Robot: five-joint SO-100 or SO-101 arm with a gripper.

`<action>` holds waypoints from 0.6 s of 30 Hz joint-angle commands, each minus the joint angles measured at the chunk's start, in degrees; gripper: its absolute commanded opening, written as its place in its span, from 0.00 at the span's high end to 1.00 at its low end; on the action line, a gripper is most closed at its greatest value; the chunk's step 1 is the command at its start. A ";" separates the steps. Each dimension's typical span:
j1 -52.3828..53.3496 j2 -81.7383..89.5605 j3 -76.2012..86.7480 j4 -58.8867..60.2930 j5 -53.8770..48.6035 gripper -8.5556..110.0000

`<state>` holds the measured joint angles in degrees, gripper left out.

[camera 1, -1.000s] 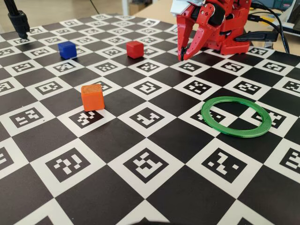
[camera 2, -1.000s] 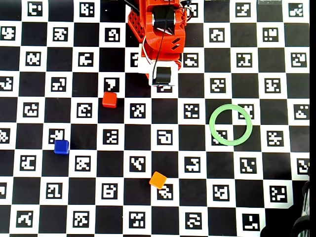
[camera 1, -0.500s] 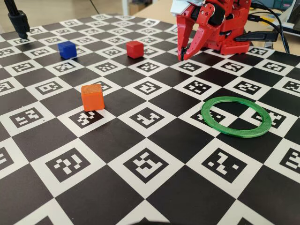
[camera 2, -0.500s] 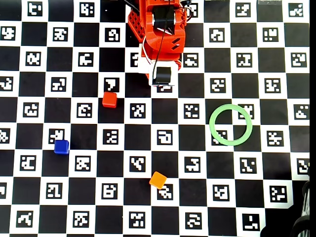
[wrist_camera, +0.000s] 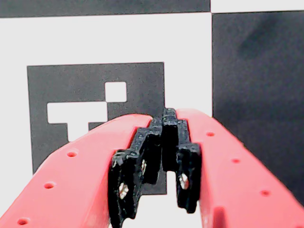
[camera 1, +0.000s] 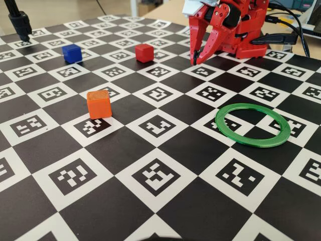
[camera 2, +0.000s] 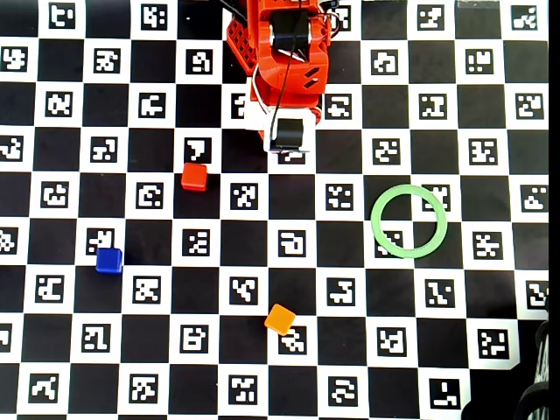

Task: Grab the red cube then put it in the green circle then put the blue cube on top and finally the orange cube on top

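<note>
The red cube (camera 1: 144,52) (camera 2: 194,177) sits on the checkered mat, apart from everything, left of the arm in both the fixed and overhead views. Further left rests the blue cube (camera 1: 72,53) (camera 2: 108,261). The orange cube (camera 1: 99,104) (camera 2: 280,318) stands nearer the mat's middle. The green circle (camera 1: 253,144) (camera 2: 375,220) lies flat and empty on the right. My red gripper (camera 1: 194,61) (wrist_camera: 164,116) hangs folded by the arm's base, tips pointing down just above a marker square. It is shut with nothing in it, and no cube shows in the wrist view.
The red arm base (camera 1: 246,30) (camera 2: 284,52) stands at the mat's far edge. A black stand post (camera 1: 20,22) rises at the far left corner. Cables (camera 1: 296,30) trail at the far right, and dark cables (camera 2: 534,398) show at the overhead view's lower right.
</note>
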<state>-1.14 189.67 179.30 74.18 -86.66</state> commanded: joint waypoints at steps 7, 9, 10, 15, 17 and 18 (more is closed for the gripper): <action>0.44 2.90 2.90 3.69 -0.18 0.97; 0.44 2.90 2.90 3.69 -0.18 0.97; 0.44 2.90 2.90 3.69 -0.18 0.97; 0.44 2.90 2.90 3.69 -0.18 0.97; 0.44 2.90 2.90 3.69 -0.26 0.97; 0.44 2.90 2.90 3.78 -0.97 0.97</action>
<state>-1.14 189.67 179.30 74.18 -86.66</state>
